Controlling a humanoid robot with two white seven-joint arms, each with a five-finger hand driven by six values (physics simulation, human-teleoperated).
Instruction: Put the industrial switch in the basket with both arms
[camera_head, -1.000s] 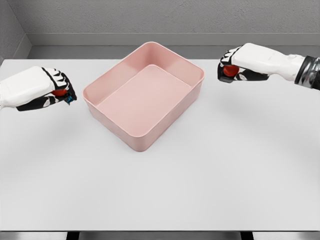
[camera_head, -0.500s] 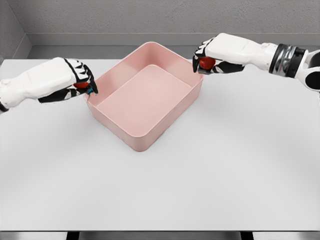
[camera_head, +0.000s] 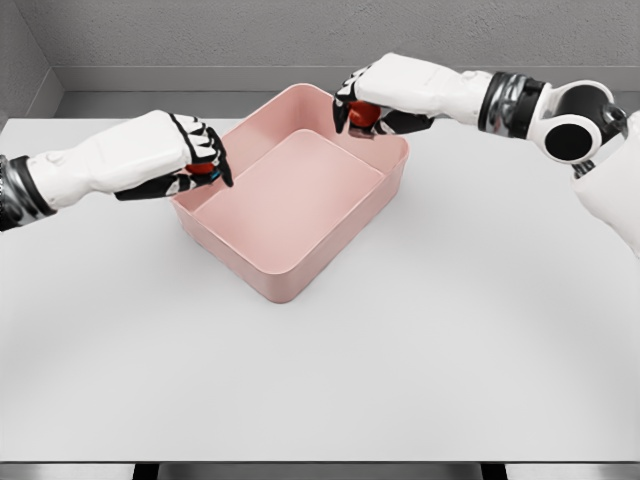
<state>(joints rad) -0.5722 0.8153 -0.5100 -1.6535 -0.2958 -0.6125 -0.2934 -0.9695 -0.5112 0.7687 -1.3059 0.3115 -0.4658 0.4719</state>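
Holding a small red switch (camera_head: 203, 169) in curled left hand (camera_head: 185, 158) fingers over the basket (camera_head: 290, 270) near-left rim, and another (camera_head: 364, 114) clenched in your right hand (camera_head: 375, 100) above its far rim, treat both as light, stiff, likely slippery.

No text, label, brand, number or sign can be read anywhere.
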